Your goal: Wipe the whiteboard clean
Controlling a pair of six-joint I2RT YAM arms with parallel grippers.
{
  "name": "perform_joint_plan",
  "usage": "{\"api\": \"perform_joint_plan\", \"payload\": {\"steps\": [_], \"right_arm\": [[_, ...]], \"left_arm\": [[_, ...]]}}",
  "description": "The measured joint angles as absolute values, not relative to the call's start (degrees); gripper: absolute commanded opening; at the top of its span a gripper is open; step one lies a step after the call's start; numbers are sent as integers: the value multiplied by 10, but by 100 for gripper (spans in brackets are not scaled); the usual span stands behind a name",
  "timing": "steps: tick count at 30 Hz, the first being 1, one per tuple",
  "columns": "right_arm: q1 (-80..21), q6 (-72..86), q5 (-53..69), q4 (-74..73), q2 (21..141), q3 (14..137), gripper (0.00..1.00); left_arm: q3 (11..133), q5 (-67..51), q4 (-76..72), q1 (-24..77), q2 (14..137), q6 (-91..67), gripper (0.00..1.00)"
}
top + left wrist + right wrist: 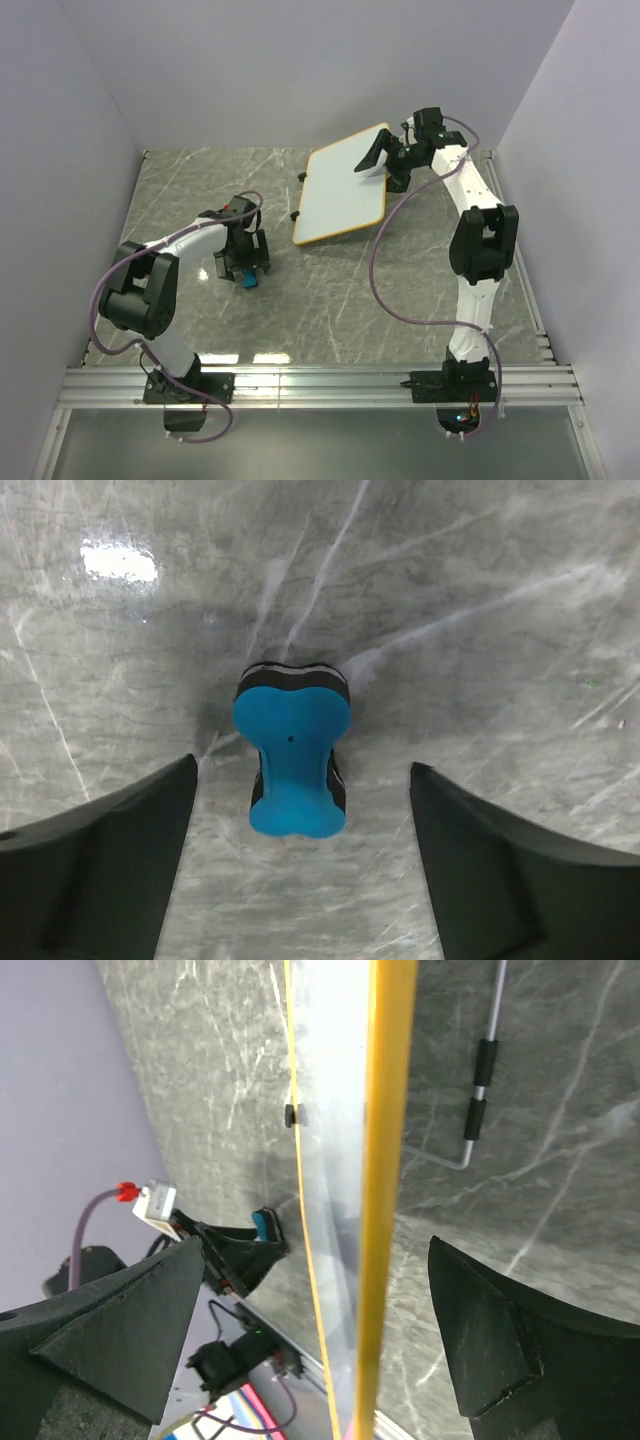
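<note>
Left gripper (243,266), jaws spread wide, hangs over a blue eraser (292,755) that lies on the grey marbled counter (330,300), with neither finger touching it. To the right, toward the far wall, the whiteboard (345,195) sits askew. Its orange-framed edge lies between the spread jaws of the right gripper (316,1250); whether they touch it cannot be told.

The whiteboard (345,185), a white rectangle with rounded corners and a thin orange frame, sits askew near the far edge of the grey marbled table (330,300). Its surface looks clean from above. Small black clips dot its left edge. The right wrist view shows it edge-on.
</note>
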State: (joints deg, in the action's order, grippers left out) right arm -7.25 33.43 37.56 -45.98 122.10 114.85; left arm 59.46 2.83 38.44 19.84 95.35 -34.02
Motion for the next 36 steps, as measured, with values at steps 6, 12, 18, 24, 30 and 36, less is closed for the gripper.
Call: {"api": "perform_joint_plan", "payload": {"steps": [6,12,18,24,30,36], "right_arm": [[-72,310,346,-460,1161,1102,100],[-55,306,289,-451,1037,1043,100],[16,313,232,-428,924,974,100],[28,311,215,-403,846,913,100],[25,314,224,-385,786,866,100],[25,318,235,-383,766,864,100]], "left_arm": [[599,33,388,199,959,-339,99],[656,56,414,198,950,-339,99],[743,94,444,198,882,-339,100],[829,137,456,198,802,-343,100],[844,149,458,198,765,-350,100],[807,149,475,198,758,-350,99]]}}
